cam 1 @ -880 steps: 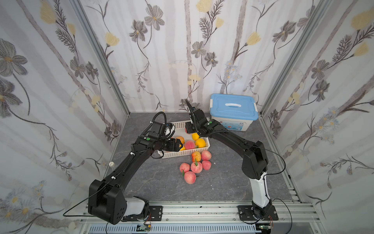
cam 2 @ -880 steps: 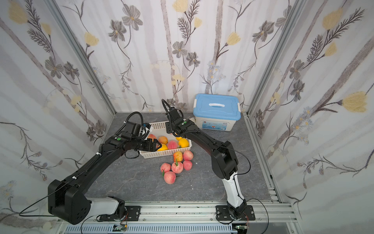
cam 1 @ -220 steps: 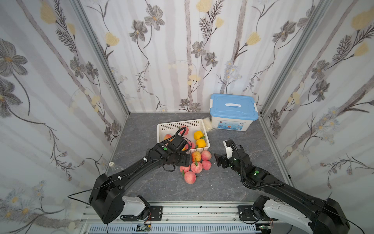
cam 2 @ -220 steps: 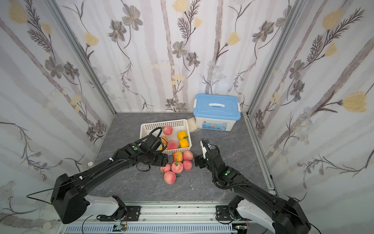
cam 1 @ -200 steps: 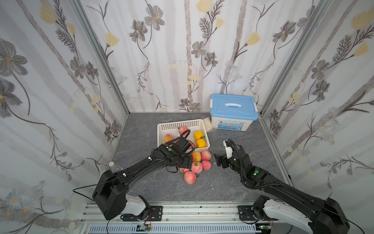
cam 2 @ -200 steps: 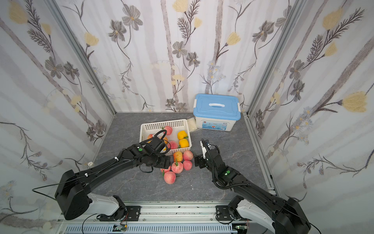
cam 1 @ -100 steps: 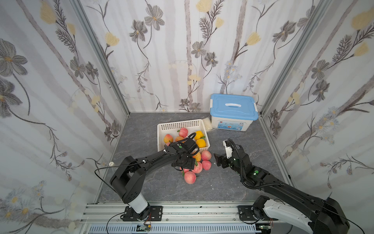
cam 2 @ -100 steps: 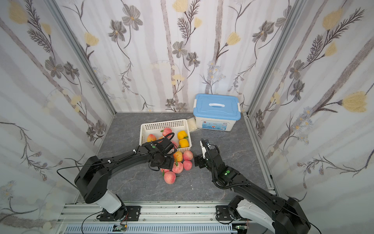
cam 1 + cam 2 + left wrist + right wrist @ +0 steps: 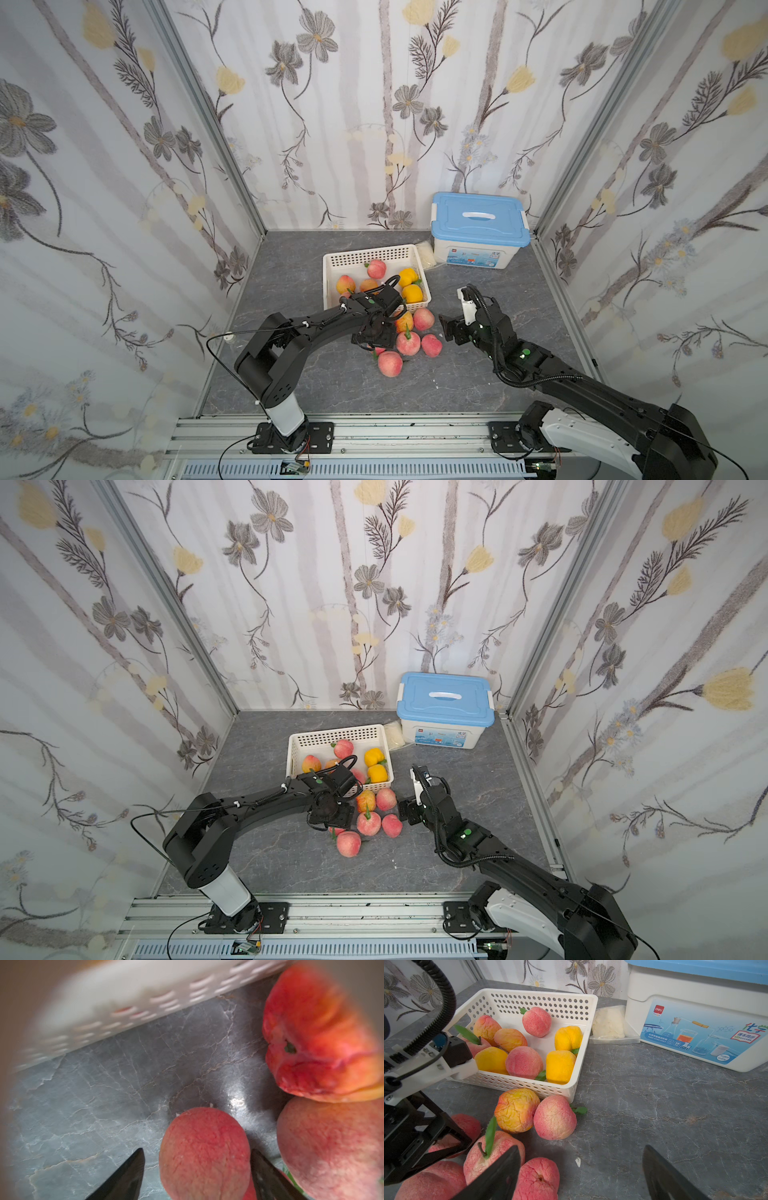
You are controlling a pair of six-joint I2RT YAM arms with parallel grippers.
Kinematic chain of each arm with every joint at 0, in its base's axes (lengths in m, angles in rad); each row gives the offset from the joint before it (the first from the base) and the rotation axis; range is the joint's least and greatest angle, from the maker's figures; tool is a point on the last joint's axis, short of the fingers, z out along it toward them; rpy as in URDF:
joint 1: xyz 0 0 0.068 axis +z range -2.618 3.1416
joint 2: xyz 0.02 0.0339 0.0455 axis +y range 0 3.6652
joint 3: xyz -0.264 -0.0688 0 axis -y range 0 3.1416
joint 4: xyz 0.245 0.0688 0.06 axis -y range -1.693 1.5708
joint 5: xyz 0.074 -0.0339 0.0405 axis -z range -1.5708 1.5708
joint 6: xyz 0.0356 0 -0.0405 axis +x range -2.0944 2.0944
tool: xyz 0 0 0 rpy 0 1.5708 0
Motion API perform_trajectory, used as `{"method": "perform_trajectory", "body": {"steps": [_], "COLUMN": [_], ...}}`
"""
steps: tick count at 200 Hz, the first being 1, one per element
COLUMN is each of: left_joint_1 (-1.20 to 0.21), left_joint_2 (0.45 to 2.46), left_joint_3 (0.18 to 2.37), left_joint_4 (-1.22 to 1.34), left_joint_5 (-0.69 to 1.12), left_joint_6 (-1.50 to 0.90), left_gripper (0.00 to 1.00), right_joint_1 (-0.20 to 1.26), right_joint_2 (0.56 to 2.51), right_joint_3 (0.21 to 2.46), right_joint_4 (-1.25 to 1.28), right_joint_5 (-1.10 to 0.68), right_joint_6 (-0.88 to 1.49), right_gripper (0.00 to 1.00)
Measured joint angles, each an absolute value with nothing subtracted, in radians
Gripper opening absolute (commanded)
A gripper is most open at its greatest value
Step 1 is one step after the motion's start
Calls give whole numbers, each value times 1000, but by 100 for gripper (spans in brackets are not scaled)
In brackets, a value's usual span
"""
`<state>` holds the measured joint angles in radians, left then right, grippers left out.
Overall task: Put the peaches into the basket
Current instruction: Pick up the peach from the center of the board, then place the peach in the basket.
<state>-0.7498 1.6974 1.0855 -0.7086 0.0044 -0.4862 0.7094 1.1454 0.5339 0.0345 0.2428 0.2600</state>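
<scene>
Six peaches (image 9: 408,343) lying loose at frame centre, just below basket (image 9: 365,252); rest inside. Pick step: left gripper (image 9: 197,1150) straddling pink peach (image 9: 204,1147), jaws apart, gap showing one side; needing squeeze, then lift over perforated wall. Right gripper (image 9: 581,1147) hovering spread, empty. Skins looking soft, wrinkled, foam-like; basket rigid plastic.

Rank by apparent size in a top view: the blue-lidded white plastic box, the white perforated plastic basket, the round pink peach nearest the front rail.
1. Blue-lidded white plastic box and white perforated plastic basket: too alike to rank.
2. Round pink peach: clearly smallest.
</scene>
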Motion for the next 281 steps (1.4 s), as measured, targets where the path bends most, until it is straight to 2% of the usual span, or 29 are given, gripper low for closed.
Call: {"method": "perform_trajectory", "body": {"steps": [39, 79, 115, 216, 281], "left_joint_1": [-745, -744, -743, -692, -595], "left_joint_2": [1710, 1704, 1674, 1589, 1592], "left_joint_3": [1079, 1075, 1075, 1169, 1370], "left_joint_4": [-697, -693, -693, -723, -820], "left_joint_5": [4, 4, 4, 12, 19], "left_joint_6": [-478, -478, -478, -451, -381], "left_gripper": [67, 62, 61, 60, 61], "right_joint_1": [710, 712, 720, 830, 897], "right_joint_2": [1148, 1149, 1138, 1071, 1093], "right_joint_3": [536, 537, 531, 466, 491], "right_joint_4": [35, 35, 46, 184, 176], "right_joint_5": [243, 243, 223, -74, -69], "right_joint_6": [260, 260, 244, 94, 35], "right_gripper": [91, 91, 90, 89, 88]}}
